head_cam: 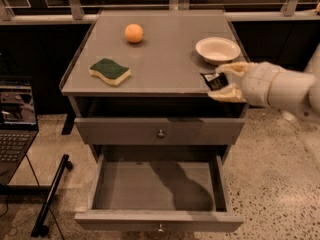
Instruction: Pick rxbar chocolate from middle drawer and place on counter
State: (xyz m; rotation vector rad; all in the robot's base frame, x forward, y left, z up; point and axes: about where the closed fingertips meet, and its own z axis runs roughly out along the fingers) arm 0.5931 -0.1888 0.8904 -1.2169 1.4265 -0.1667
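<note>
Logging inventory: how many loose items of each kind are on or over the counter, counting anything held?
orange: 1
sponge: 1
bowl: 1
bar: 1, held in the pincer over the counter's front right edge
Total: 4

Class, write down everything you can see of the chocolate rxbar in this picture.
The rxbar chocolate is a small, flat, black wrapped bar with faint white markings. It is clamped between the fingers of the gripper, one finger above it and one below. It is at the front right edge of the counter, just in front of the white bowl. It looks slightly tilted, and only its left part shows past the fingers. It does not touch the counter.
</note>
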